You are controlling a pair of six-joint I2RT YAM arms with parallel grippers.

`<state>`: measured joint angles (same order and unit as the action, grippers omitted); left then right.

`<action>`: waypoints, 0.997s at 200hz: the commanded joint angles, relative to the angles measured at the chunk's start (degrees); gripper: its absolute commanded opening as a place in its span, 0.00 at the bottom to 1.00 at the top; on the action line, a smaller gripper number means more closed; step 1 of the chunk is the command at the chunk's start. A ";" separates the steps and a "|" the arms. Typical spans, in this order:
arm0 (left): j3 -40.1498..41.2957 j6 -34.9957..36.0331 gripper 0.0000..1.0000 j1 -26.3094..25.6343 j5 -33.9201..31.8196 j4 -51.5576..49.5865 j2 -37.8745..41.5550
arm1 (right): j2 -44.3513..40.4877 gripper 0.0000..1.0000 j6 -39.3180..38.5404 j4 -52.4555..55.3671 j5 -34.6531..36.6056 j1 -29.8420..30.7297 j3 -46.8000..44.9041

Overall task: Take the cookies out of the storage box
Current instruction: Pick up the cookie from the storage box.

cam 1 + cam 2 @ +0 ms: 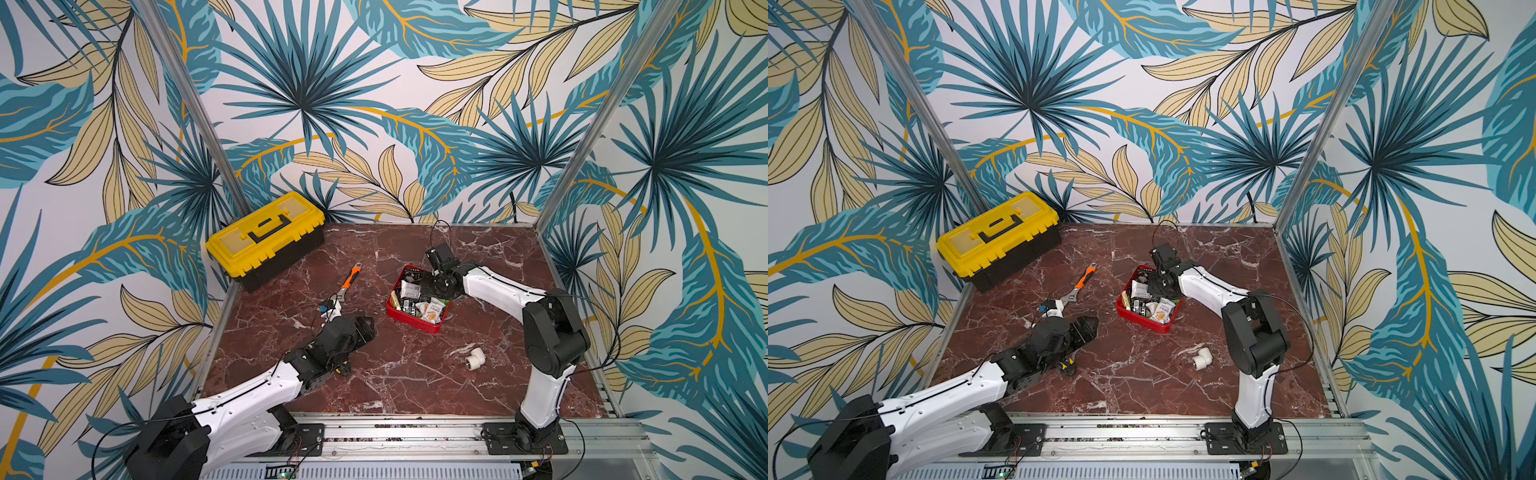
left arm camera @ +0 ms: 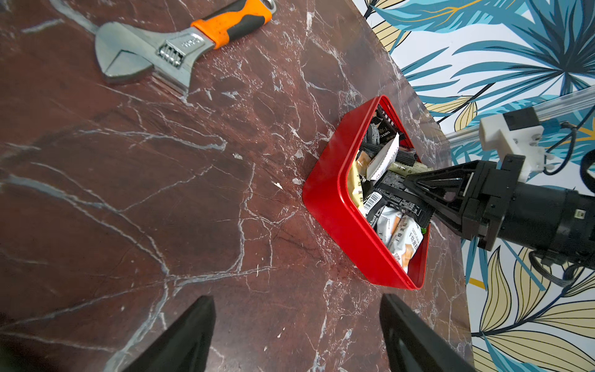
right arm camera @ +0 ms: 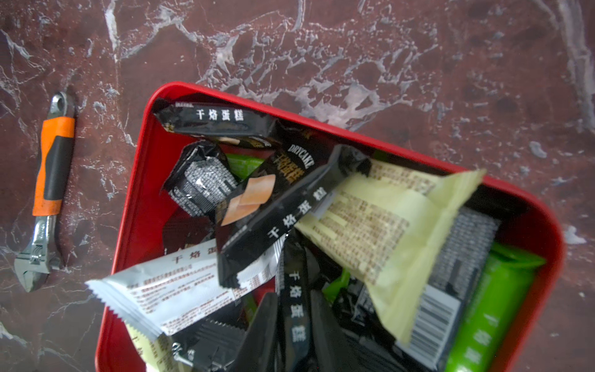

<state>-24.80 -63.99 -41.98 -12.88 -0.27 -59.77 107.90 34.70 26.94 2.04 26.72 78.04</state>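
My right gripper point(image 3: 293, 299) is down inside the storage box point(image 3: 135, 209), its 2 fingers drawn in close on either side of a black packet point(image 3: 294, 283) that stands on edge; they look to be pinching it, though only by a thin strip of wrapper. My left gripper point(image 2: 296, 299) hangs over bare marble table point(image 2: 161, 193) just short of the box, fingers spread wide with nothing between them. The box sits on the table between the wrench point(image 2: 151, 54) and the right arm, and the cookies point(image 3: 380, 225) lie heaped inside it; I see none out on the table. My worry is the tangle: another black packet point(image 3: 289, 212) lies across the gripped one and a cream packet leans on both, so a lift would likely drag neighbours up and scatter them. The white packet point(image 3: 180, 290) overhangs the rim and could tip out unplanned. Glossy film held by an edge may slip free. Nothing steadies the box, so a snag could shift or tilt it.
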 commanded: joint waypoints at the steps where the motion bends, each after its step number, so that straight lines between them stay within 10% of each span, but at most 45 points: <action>1: -0.18 -0.94 0.85 -0.21 -0.83 0.01 0.25 | -1.64 0.20 -0.03 1.63 -0.99 0.31 0.05; 127: 3.13 -11.49 0.81 0.40 -6.43 -7.76 8.82 | -17.06 0.15 -0.88 3.84 -2.30 0.76 -5.39; 199: 6.54 -19.25 0.81 3.25 -10.01 -22.17 22.43 | -19.52 0.14 8.14 -16.05 -5.66 13.90 -14.31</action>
<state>-21.19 -79.02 -39.27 -19.81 -15.11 -41.41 86.89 36.58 20.73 -3.33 36.38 67.11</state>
